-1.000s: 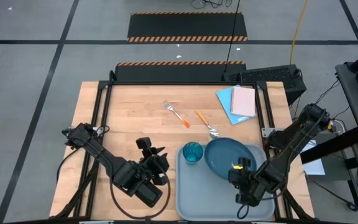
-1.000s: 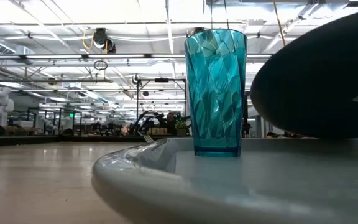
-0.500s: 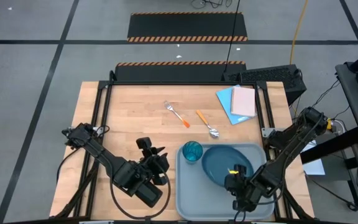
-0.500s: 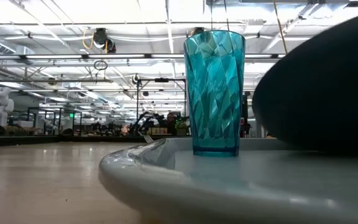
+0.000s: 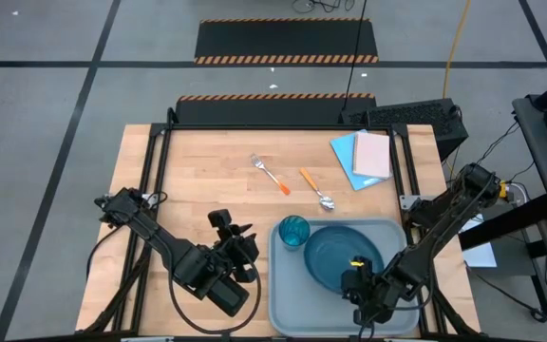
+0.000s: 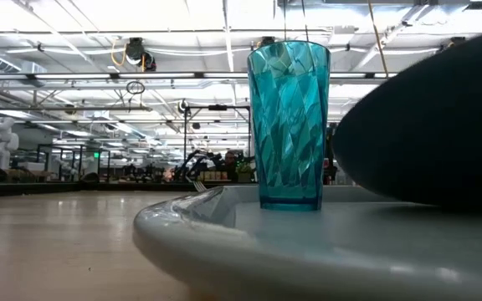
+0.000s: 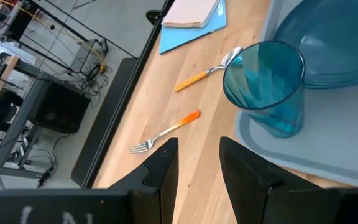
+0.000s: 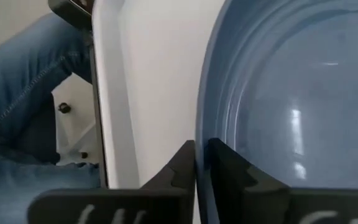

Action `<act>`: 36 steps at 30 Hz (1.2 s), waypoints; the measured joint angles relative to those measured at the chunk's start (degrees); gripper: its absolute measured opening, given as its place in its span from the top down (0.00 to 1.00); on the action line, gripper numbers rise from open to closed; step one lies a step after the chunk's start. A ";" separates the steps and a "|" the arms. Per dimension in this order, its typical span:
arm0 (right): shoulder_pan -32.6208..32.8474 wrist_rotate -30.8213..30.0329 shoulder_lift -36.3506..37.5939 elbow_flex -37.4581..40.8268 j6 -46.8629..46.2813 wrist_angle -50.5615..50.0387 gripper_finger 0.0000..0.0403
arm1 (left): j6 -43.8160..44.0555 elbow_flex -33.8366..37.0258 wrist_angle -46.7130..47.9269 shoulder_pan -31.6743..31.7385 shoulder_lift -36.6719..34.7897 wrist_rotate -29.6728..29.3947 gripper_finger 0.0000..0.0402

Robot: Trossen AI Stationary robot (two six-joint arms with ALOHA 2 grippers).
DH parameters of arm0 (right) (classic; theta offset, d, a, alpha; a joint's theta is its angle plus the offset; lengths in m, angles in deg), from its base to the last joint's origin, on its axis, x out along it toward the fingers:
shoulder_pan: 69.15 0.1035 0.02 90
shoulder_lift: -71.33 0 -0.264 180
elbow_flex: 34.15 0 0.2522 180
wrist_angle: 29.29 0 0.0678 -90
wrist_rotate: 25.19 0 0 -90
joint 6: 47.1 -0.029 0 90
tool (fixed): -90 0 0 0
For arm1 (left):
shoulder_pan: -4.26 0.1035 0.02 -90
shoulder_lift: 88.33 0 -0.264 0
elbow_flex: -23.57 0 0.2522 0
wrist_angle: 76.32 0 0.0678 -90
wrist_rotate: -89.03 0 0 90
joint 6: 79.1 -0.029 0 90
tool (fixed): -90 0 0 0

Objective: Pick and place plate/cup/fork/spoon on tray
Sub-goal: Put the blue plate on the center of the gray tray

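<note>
plate gripped over the tray, cutlery out on the bench

the right claw (image 5: 357, 285) is sitting at the near side of the tray (image 5: 288, 304), with its two fingers (image 8: 182, 171) pinched tight on the near rim of the plate (image 5: 342, 256). the plate is lying inside the tray, filling its middle and right part; in the level view its dark underside (image 6: 442, 125) is showing tilted, the near edge higher, so whether it is fully resting on the tray floor i cannot tell. the cup (image 5: 294, 231) is standing upright in the tray's far left corner, at about ten o'clock from the plate and just beside its rim.

the left claw (image 5: 238, 249) is hanging over bare bench (image 5: 207, 180) just off the tray's left edge, at nine o'clock from the cup; its fingers (image 7: 160, 168) are standing a little apart with nothing between them.

the fork (image 5: 270, 174) and the spoon (image 5: 316, 189) are both lying flat on the wood beyond the tray, toward twelve o'clock from the cup, near each other but not touching, the fork to the left. a blue sheet (image 5: 348, 157) with a pink one (image 5: 372, 154) on top is lying near the bench's far right corner, at about two o'clock from the spoon.
</note>
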 joint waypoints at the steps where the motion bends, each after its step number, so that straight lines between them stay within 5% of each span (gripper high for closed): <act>1: 0.17 -0.03 0.00 0.55 -0.11 0.53 0.92 | 0.00 0.00 0.00 0.00 0.00 0.00 0.70; 14: 0.49 3.92 -0.04 6.63 -1.65 13.99 0.72 | 0.20 0.00 0.00 0.13 0.00 0.00 0.70; 28: 1.48 -1.90 -0.16 7.74 -3.97 4.62 0.74 | 0.55 0.00 0.04 0.98 0.00 0.00 0.70; 36: 2.82 2.52 -1.43 12.97 -6.22 13.19 0.83 | 0.55 0.00 0.03 0.92 0.00 0.01 0.70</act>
